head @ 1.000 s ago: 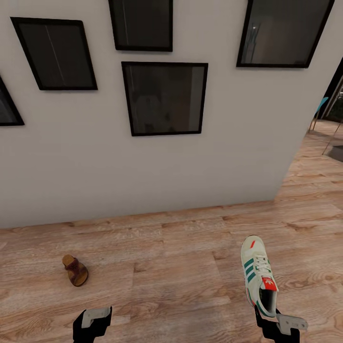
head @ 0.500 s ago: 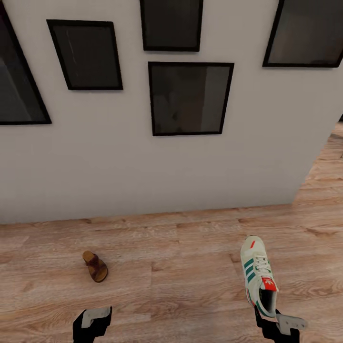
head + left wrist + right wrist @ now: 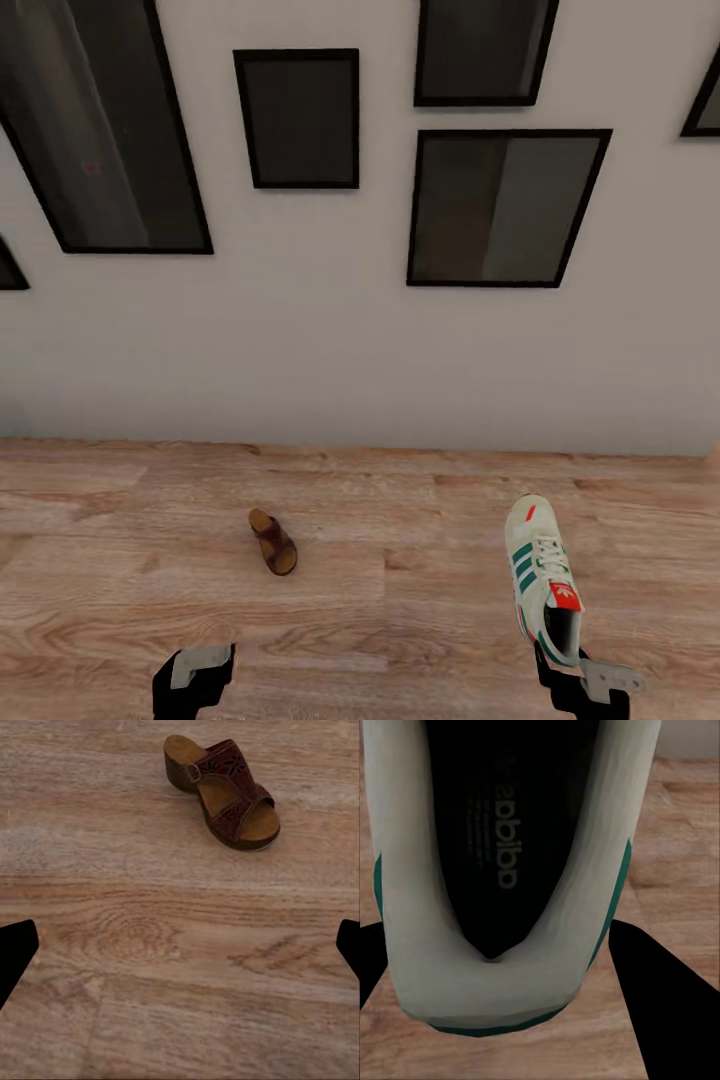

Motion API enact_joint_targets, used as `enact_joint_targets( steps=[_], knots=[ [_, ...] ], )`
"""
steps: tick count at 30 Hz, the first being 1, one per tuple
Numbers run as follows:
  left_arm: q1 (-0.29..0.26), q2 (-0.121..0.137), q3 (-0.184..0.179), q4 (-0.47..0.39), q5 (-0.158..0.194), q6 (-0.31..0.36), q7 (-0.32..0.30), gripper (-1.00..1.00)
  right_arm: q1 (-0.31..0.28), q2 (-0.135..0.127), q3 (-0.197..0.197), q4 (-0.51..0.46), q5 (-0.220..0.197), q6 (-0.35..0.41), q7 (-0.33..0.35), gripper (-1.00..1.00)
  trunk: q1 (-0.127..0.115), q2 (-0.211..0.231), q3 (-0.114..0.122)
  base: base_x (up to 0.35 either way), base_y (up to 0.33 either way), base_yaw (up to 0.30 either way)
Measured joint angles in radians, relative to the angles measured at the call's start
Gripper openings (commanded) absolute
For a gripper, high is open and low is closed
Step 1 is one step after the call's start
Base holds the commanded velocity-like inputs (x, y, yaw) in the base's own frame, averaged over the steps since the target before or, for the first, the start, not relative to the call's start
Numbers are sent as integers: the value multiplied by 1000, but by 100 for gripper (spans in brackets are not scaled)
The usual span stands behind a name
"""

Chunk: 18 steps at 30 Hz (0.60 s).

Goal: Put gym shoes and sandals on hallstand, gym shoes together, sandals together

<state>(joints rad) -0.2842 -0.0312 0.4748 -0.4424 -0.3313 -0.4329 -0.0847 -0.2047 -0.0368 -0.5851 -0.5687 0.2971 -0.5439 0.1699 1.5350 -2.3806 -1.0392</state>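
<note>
View panned left along wall (image 3: 300,340)

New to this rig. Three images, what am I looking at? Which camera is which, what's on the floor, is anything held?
These are simulator renders of a wheeled robot with two arms. The big picture comes from its head camera, looking down over both arms at a wood-plank floor and a white wall hung with dark picture frames. The other two come from cameras on each wrist, looking along the tool's fingers.

The right tool holds an off-white gym shoe with green stripes by its heel; the right wrist view looks straight into the shoe's dark opening. The left tool is open and holds nothing. Its camera sees one brown sandal lying on the floor ahead, the same sandal that the head view shows.
</note>
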Motion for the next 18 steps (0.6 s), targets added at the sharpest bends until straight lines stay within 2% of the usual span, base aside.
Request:
enact_joint_targets(
  steps=[5, 18],
  knots=[
    [0, 0, 0, 0, 0, 0, 0, 100, 0, 0, 0, 0, 0, 0, 0, -100, 0, 0, 0, 0, 308, 162],
    [0, 0, 0, 0, 1, -2, 0, 100, 0, 0, 0, 0, 0, 0, 0, -100, 0, 0, 0, 0, 308, 14]
  ],
)
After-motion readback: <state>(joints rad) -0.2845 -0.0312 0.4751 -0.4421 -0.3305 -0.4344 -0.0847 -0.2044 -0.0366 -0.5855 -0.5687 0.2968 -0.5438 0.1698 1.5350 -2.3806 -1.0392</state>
